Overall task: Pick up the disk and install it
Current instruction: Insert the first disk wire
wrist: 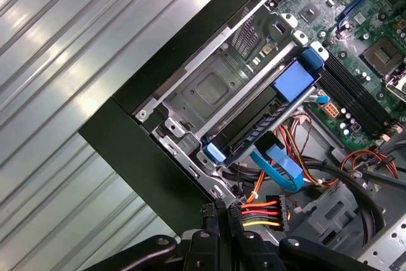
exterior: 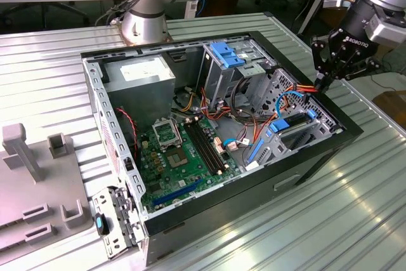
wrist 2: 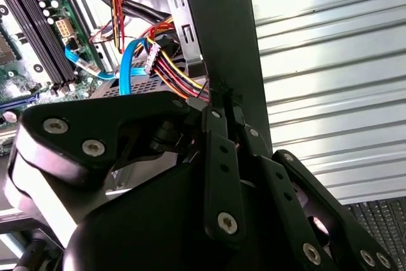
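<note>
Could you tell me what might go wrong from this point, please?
1. The gripper pinches the power cable close beside the case wall; a pull could strain the wires or knock the wall.
2. The blue flat cable lies by the disk and might snag.

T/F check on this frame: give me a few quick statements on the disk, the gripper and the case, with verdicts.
1. The disk sits in the drive cage inside the case. True.
2. The case is open, with the motherboard exposed. True.
3. The gripper holds the disk. False: the disk lies in the cage, apart from the gripper.
4. The gripper hangs over the middle of the motherboard. False: it is at the case wall on the exterior view's right, beside the coloured power cable.
5. A blue flat cable lies next to the disk. True.
</note>
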`<action>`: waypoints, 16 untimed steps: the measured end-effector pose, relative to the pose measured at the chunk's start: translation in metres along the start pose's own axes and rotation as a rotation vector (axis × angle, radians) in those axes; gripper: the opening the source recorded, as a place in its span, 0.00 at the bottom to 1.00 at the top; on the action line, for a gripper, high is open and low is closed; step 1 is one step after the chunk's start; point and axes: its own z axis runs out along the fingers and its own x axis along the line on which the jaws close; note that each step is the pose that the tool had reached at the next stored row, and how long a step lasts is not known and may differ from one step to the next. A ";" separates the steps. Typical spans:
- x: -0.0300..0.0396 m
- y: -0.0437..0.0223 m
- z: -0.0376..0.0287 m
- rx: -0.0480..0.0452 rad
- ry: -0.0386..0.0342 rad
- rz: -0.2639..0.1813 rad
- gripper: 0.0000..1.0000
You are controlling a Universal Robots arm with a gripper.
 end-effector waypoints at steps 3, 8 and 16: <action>-0.0036 0.0034 0.0000 -0.0001 -0.0004 0.037 0.17; -0.0172 0.0166 0.0002 -0.0001 -0.0005 0.041 0.17; -0.0219 0.0211 0.0011 -0.0004 -0.0024 0.211 0.17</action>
